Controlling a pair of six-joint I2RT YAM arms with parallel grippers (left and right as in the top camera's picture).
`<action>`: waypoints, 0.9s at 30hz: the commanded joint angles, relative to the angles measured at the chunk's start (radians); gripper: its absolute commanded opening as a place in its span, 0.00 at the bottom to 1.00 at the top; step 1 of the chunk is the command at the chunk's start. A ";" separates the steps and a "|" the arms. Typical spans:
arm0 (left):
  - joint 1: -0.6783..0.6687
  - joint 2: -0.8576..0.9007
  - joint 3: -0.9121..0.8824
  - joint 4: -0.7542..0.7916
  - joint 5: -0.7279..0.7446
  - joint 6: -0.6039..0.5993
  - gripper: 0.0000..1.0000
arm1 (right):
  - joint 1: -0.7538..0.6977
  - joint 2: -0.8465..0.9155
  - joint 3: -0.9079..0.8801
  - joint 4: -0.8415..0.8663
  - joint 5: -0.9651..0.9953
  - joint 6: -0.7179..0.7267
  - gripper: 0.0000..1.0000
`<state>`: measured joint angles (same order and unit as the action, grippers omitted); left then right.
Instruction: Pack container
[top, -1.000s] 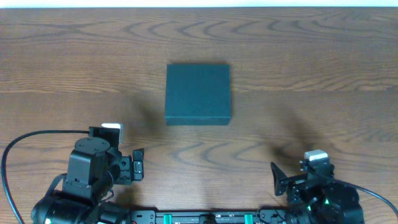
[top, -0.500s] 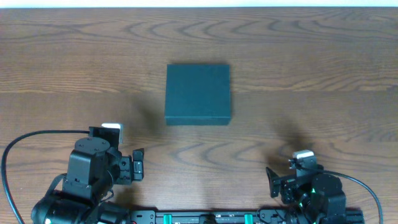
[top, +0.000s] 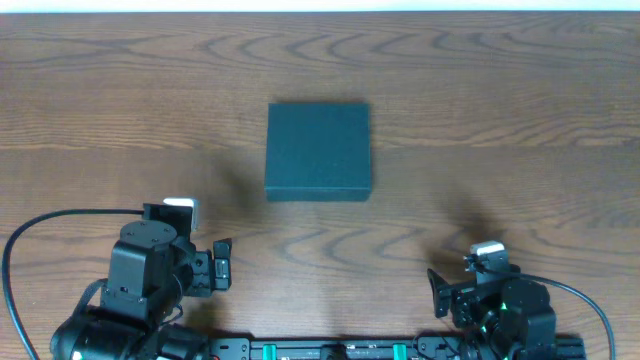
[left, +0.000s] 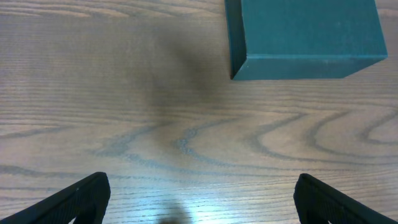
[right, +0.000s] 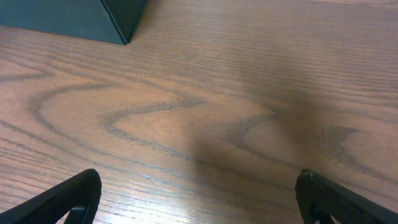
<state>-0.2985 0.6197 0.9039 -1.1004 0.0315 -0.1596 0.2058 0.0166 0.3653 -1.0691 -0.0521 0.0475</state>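
Observation:
The container (top: 318, 151) is a dark teal square box with its lid shut, lying flat on the wooden table (top: 500, 120) near the centre. In the left wrist view the container (left: 305, 34) fills the upper right; in the right wrist view only a corner of the container (right: 74, 15) shows at the top left. My left gripper (top: 224, 263) rests at the near left edge, open and empty, well short of the box. My right gripper (top: 438, 291) rests at the near right edge, also open and empty. Both stand above bare wood: left gripper (left: 202, 200), right gripper (right: 199, 198).
Black cables (top: 60, 218) loop beside the left arm and by the right arm at the near edge. A black rail (top: 330, 350) runs along the front between the two arm bases. The table's far edge meets a white strip (top: 320, 5).
The right arm has shifted a little to the left and back toward the near edge, then held still. The left arm and the container have not moved.

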 joint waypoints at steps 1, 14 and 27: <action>-0.003 -0.003 -0.001 -0.003 0.010 -0.005 0.96 | -0.008 -0.011 -0.008 -0.003 0.003 -0.012 0.99; -0.003 -0.026 -0.012 -0.004 -0.102 0.053 0.95 | -0.008 -0.011 -0.008 -0.003 0.003 -0.012 0.99; -0.003 -0.415 -0.394 0.149 -0.029 0.164 0.95 | -0.008 -0.011 -0.008 -0.003 0.003 -0.012 0.99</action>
<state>-0.2985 0.2565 0.5686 -0.9585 -0.0212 -0.0212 0.2050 0.0147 0.3641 -1.0676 -0.0521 0.0471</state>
